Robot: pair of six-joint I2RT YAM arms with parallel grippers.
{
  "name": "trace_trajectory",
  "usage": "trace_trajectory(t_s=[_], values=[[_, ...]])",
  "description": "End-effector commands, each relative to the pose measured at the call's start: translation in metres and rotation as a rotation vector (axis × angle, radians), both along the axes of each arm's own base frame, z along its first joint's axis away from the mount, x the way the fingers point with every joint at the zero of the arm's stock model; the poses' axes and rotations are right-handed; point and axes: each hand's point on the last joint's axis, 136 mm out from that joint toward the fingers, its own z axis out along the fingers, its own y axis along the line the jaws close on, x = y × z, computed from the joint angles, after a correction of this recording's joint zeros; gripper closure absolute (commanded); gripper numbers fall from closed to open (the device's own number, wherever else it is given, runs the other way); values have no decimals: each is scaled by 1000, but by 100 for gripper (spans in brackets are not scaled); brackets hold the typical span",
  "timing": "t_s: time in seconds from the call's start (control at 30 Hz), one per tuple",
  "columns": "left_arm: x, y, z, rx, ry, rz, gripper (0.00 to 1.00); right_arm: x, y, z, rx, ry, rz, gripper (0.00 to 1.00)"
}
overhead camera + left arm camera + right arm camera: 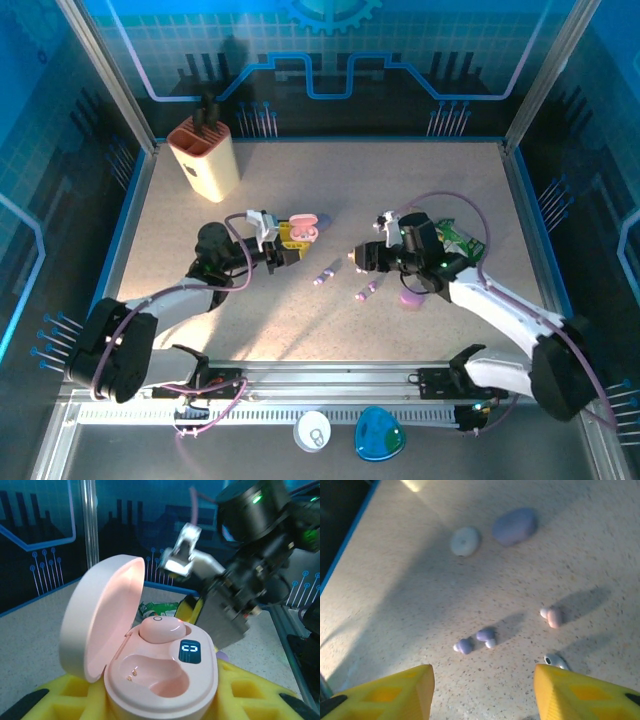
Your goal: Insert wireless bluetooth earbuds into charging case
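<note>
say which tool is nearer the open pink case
Left. The left tool grips the pink case; the right tool hangs open to its right, apart from it.

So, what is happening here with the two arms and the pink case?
The left gripper holds an open pink pebble-shaped plastic charging case; one small pink earbud sits inside, the second slot is empty. The right gripper is open and empty, above two loose lavender earbuds and another pink earbud lying on the speckled table.

Open pink case (165, 692) w/ one pink earbud (161, 629) apparently seated inside, lid up.
</note>
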Motion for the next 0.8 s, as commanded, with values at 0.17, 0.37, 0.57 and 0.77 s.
trace_trajectory(t_s=[0.17,0.37,0.57,0.77], values=[[-4,4,11,-35,-22,12,66,38,12,-50,40,282,-86,51],[-7,5,10,-38,-13,10,66,48,20,-80,18,340,-75,49],[-9,5,11,-32,-15,9,66,55,15,-95,-60,330,-59,48],[-9,5,13,-33,-14,3,66,56,23,-108,-44,356,-40,47]])
